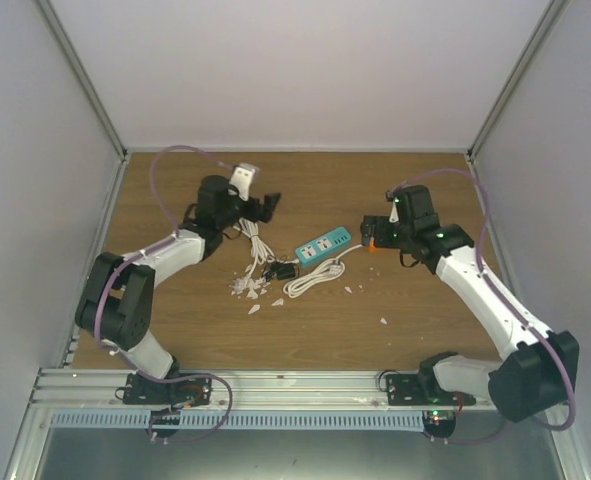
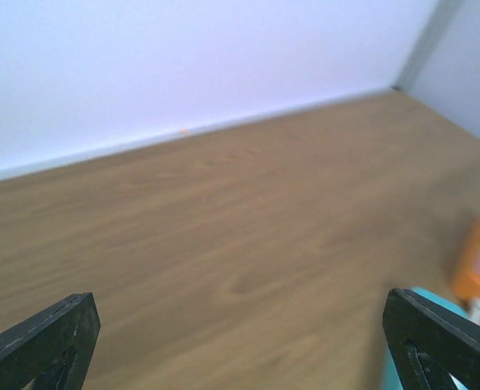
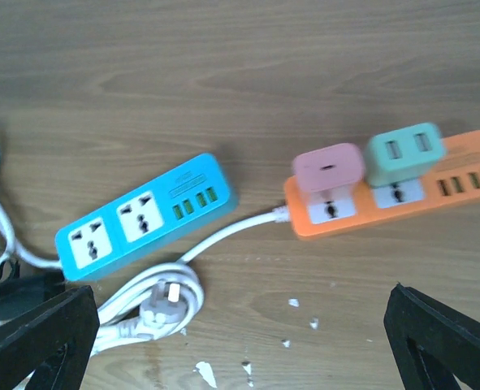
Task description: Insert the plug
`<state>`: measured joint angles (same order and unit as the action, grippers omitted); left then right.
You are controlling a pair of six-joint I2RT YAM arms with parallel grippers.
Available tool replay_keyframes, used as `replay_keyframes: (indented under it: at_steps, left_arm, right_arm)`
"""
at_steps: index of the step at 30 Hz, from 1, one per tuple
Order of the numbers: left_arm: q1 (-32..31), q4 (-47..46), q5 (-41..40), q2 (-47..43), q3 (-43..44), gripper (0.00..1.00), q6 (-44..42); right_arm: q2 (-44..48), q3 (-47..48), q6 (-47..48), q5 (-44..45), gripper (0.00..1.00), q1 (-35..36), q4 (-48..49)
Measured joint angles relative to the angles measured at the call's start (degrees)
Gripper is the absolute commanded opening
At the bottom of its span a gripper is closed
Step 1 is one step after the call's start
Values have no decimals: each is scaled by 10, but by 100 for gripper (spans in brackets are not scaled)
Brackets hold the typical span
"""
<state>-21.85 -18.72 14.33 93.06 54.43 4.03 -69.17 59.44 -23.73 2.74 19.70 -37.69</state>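
A blue power strip (image 1: 323, 245) lies mid-table, its two sockets bare in the right wrist view (image 3: 146, 218). An orange power strip (image 3: 394, 195) lies to its right and carries a pink adapter (image 3: 327, 166) and a green adapter (image 3: 404, 153). Its white cord ends in a coiled white plug (image 3: 154, 296), prongs up; the coil also shows in the top view (image 1: 313, 278). My right gripper (image 3: 240, 349) is open and empty above the two strips (image 1: 375, 235). My left gripper (image 1: 265, 207) is open and empty, left of the blue strip, facing bare wood (image 2: 240, 341).
A second white cable (image 1: 255, 245) and a black adapter (image 1: 280, 270) lie left of the blue strip. White chips (image 1: 247, 290) are scattered on the wood near them. White walls close the table at the back and sides.
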Motion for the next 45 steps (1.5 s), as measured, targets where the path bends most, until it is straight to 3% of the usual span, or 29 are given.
replay_keyframes:
  at_steps: [5,9,11,17,21,24,27,33,45]
  left_arm:
    - [66,-11,7,0,6,99,14]
    - [80,-13,31,0,6,99,15]
    - [85,-13,50,0,6,99,15]
    - [130,-22,97,0,0,99,17]
    - [167,-40,135,-1,-21,99,30]
    - [186,-48,159,-1,-33,99,39]
    - [194,-51,178,-1,-35,99,45]
    - [197,-62,203,-1,-35,99,45]
    - [202,-64,220,-1,-35,99,45]
  right_arm:
    - [-47,7,10,19,99,91,2]
    - [-75,58,10,141,100,268,-15]
    - [-83,86,24,194,100,312,-10]
    - [-200,116,144,226,100,310,-10]
    - [-246,120,231,149,91,324,-34]
    - [-247,181,288,70,90,334,-64]
    - [-263,265,328,-1,75,336,-79]
    - [-359,324,367,-104,69,336,-113]
    - [-424,301,379,-120,67,326,-149]
